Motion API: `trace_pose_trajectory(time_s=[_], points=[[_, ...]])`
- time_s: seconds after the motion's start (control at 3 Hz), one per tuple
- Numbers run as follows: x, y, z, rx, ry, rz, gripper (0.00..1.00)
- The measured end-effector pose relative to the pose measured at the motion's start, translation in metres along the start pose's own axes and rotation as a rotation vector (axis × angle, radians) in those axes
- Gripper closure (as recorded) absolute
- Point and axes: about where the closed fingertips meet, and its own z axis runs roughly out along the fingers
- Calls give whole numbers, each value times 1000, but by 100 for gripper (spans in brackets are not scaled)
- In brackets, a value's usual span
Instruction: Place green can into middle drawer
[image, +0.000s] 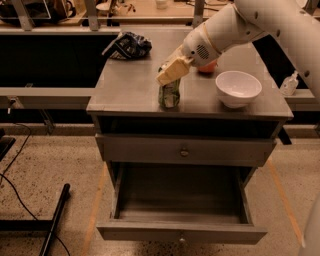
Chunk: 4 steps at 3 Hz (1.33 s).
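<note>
The green can (169, 94) stands upright on the grey cabinet top (130, 90), near its front edge, left of the white bowl. My gripper (170, 73) comes in from the upper right on the white arm and sits right over the can's top, its pale fingers (173, 70) covering the can's upper part. The middle drawer (181, 200) is pulled open at the bottom of the cabinet, with nothing inside it. The drawer above it (185, 150), with a round knob, is shut.
A white bowl (238, 88) sits on the cabinet top right of the can. An orange-red object (207, 67) lies behind the arm. A dark crumpled bag (129, 45) lies at the back left. A small white bottle (289, 84) stands on the shelf to the right.
</note>
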Motion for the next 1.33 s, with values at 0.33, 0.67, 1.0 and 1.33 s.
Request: trace_pose_trajectory(time_s=[0.33, 0.67, 1.0, 1.33], points=[[-15, 25, -40, -5, -29, -57, 100], [-28, 56, -85, 88, -12, -107, 100], [-24, 78, -82, 78, 28, -114, 100], [12, 68, -89, 157, 86, -75, 100]])
